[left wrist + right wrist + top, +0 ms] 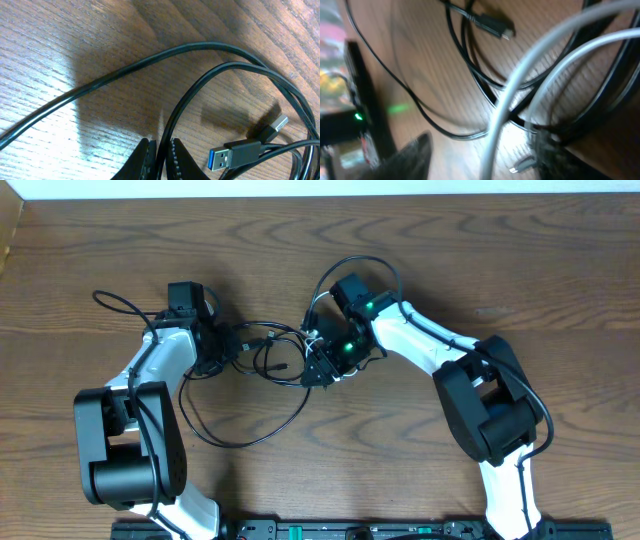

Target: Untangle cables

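- We look down on a wooden table (450,260) where two black-and-white arms reach inward from the near edge
- The black cable (200,45) lies in loose loops at mid-table between the two claws, with one wide loop sweeping toward the near edge beside the left arm
- The left claw (161,150) is pressed together low over the wood, pinching a strand of the black cable between its fingertips
- Near that claw we see a USB plug (222,159) with a blue tongue lying flat, and a small plug (276,125) with a silver tip just beyond it, both on black cord
- The white cable (507,100) curves in two strands close to the right wrist camera, crossing over black loops on the table
- The right claw (318,370) sits over the right side of the tangle; its fingers stand apart with the white cable running through the gap, though this close view is blurred
- Another black plug (495,25) lies on the wood farther off, apart from the white cable
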Motion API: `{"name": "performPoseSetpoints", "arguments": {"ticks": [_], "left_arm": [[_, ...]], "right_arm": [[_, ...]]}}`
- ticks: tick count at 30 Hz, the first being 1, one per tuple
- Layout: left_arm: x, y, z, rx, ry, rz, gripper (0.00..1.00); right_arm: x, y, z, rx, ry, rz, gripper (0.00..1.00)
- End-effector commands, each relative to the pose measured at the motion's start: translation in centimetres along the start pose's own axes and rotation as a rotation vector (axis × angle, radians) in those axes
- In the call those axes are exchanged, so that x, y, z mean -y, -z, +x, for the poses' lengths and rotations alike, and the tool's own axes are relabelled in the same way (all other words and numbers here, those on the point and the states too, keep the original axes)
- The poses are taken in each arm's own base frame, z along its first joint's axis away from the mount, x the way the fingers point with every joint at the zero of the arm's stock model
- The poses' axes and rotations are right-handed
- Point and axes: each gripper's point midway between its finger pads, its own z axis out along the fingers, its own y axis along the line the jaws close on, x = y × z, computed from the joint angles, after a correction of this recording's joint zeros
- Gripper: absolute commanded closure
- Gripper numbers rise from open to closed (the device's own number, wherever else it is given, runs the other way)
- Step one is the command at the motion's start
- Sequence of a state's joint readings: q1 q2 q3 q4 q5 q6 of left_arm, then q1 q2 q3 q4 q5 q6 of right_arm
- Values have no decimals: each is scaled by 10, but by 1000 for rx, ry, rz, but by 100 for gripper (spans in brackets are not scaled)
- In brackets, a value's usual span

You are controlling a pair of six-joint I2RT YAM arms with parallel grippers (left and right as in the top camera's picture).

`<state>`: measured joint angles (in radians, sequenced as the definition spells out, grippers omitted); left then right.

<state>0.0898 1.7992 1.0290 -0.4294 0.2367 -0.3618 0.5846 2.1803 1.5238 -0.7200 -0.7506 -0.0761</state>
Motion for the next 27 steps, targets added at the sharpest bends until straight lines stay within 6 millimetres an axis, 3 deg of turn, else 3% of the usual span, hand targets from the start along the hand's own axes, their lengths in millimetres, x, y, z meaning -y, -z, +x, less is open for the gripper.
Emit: {"name": "performPoseSetpoints", "arguments": {"ticks": [1, 4, 7, 12, 16, 20, 27], "left_arm": [[-3, -2, -1, -3, -4, -14, 87], [-4, -2, -1, -5, -3, -15, 87], [-4, -2, -1, -5, -3, -15, 87], [-4, -2, -1, -5, -3, -15, 87], [-4, -2, -1, -5, -3, -15, 87], [-4, -2, -1, -5, -3, -15, 87], [-4, -2, 0, -6, -3, -15, 87]], "right_arm": [[1, 0, -1, 1, 0, 11, 97], [-30, 20, -17, 58, 17, -149, 99], [-66, 55, -38, 150, 136, -269, 99], [-108, 107, -61, 292, 349, -254, 99], [-138, 134, -62, 359, 535, -223, 99], [-153, 151, -63, 400, 604, -172, 99], [-149, 156, -67, 416, 610, -98, 99]]}}
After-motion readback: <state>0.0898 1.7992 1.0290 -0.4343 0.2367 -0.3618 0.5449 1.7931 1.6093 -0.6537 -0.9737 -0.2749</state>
